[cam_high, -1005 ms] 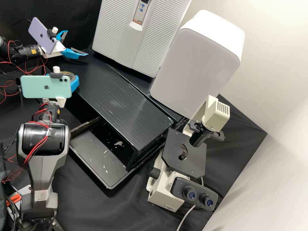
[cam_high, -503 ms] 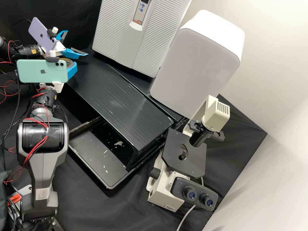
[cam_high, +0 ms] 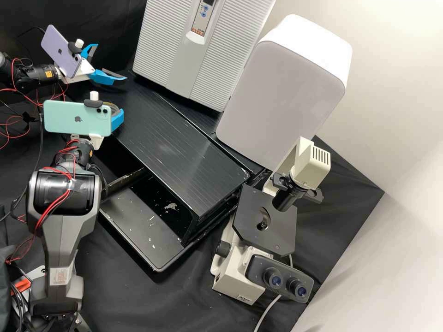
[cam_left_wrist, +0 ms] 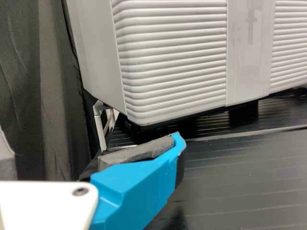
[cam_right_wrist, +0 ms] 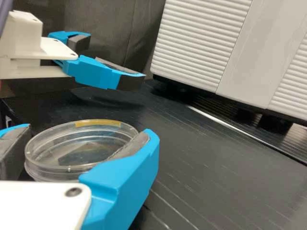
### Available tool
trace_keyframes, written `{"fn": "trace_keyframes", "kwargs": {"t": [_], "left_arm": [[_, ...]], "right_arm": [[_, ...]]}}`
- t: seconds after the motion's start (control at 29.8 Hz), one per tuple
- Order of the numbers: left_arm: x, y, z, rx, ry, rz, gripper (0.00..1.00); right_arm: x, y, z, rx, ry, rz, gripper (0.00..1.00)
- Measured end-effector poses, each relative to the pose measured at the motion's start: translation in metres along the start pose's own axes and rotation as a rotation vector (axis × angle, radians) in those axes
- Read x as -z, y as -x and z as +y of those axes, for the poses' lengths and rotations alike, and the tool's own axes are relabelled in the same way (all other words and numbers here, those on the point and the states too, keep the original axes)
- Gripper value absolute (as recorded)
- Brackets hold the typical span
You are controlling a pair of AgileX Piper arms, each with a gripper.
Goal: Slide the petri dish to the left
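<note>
A clear petri dish point(cam_right_wrist: 76, 146) with a yellow mark on its rim rests on the black ribbed platform point(cam_high: 175, 147), near the platform's left end. My right gripper point(cam_right_wrist: 86, 134) is shut on the dish, one blue finger point(cam_right_wrist: 129, 167) against each side. In the high view this gripper point(cam_high: 113, 113) sits just ahead of the green phone on its wrist. Farther back, my left gripper point(cam_right_wrist: 115, 58) hangs open and holds nothing, close to the white ribbed machine point(cam_high: 203, 46). One of its fingers point(cam_left_wrist: 144, 182) shows over the platform.
A white rounded box point(cam_high: 286, 87) stands on the platform's right end. A microscope point(cam_high: 272, 230) sits in front of it. Below the platform's front edge lies an open black tray point(cam_high: 138, 221). Red cables point(cam_high: 14, 115) trail at the left.
The right arm moved a little to the right and down with the dish. The left arm stayed still.
</note>
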Motion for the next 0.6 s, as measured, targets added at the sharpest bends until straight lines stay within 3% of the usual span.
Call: {"fn": "trace_keyframes", "kwargs": {"t": [0.17, 0.34, 0.6], "left_arm": [[0.000, 0.000, 0.0000, 0.000, 0.000, 0.000, 1.00], [0.000, 0.000, 0.0000, 0.000, 0.000, 0.000, 1.00], [0.000, 0.000, 0.0000, 0.000, 0.000, 0.000, 1.00]], "right_arm": [[-0.006, -0.002, 0.004, -0.002, -0.028, 0.004, 0.00], [-0.014, -0.015, 0.015, -0.020, -0.071, -0.008, 0.00], [-0.034, -0.030, 0.037, -0.043, -0.128, -0.074, 0.00]]}}
